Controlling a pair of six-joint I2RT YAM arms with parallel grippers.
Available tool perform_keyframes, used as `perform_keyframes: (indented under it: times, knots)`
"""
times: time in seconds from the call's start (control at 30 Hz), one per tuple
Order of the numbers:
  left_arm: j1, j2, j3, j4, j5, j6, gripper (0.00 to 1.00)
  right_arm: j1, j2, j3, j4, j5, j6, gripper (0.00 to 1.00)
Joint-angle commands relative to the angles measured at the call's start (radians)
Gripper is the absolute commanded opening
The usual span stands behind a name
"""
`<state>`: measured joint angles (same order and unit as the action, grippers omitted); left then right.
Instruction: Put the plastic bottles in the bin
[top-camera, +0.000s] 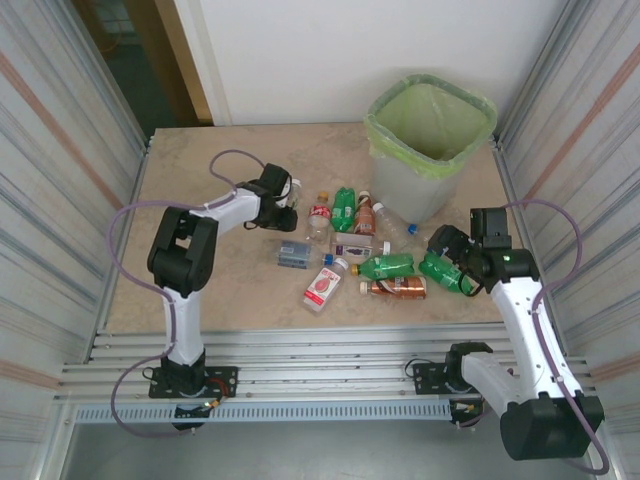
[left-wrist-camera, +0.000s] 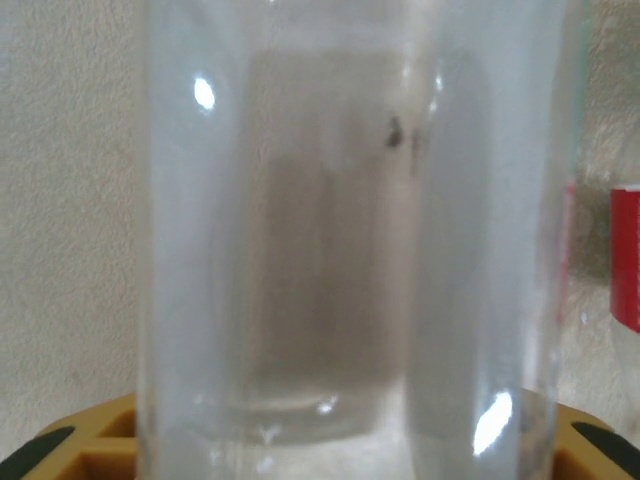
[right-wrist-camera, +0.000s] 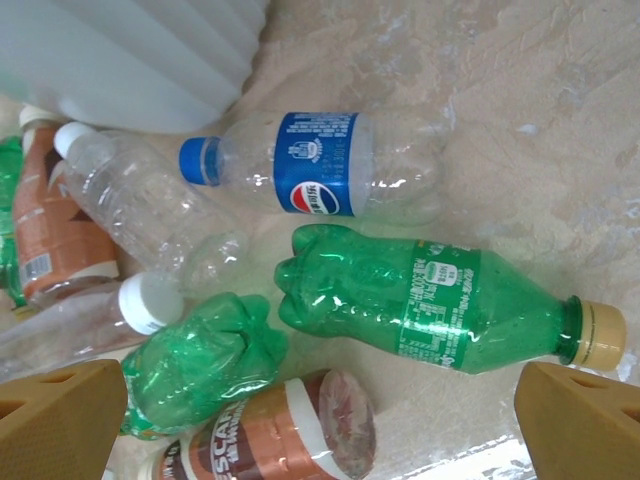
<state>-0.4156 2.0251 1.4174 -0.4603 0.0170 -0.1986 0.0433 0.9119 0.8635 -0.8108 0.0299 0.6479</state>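
A clear plastic bottle (left-wrist-camera: 340, 250) lies on its side across the whole left wrist view, between two yellow fingertips (left-wrist-camera: 70, 445). My left gripper (top-camera: 283, 200) is shut on this bottle (top-camera: 292, 188) at the left end of the bottle cluster. My right gripper (top-camera: 455, 262) hangs open over a green bottle with a tan cap (right-wrist-camera: 440, 300), its yellow fingertips (right-wrist-camera: 60, 420) wide apart on either side. Beside it lie a blue-labelled clear bottle (right-wrist-camera: 320, 175), a second green bottle (right-wrist-camera: 195, 360) and a brown-labelled one (right-wrist-camera: 270, 440). The green-lined bin (top-camera: 375, 125) stands at the back right.
Several more bottles lie mid-table, among them a red-labelled one (top-camera: 320, 215), a pink-labelled one (top-camera: 322, 285) and a flattened blue one (top-camera: 293, 255). Corrugated metal walls (top-camera: 60, 180) close both sides. The bin's wall (right-wrist-camera: 130, 60) rises just beyond the right-hand bottles.
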Motion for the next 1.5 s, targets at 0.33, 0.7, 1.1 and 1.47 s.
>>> perform_keyframes:
  times: [0.33, 0.7, 1.1, 1.47]
  knots:
    - [0.006, -0.417, -0.196, 0.078, 0.005, -0.042, 0.26, 0.021, -0.085, 0.024, 0.083, -0.086, 0.007, 0.98]
    - [0.006, -0.663, -0.29, 0.147, 0.138, -0.079, 0.25, 0.084, -0.136, 0.066, 0.125, -0.11, -0.016, 0.98]
    - [0.001, -0.78, -0.309, 0.312, 0.374, -0.168, 0.25, 0.113, -0.172, 0.121, 0.254, -0.255, -0.021, 0.98]
    - [-0.065, -0.742, -0.303, 0.513, 0.579, -0.259, 0.26, 0.228, -0.128, 0.159, 0.443, -0.351, -0.012, 0.98]
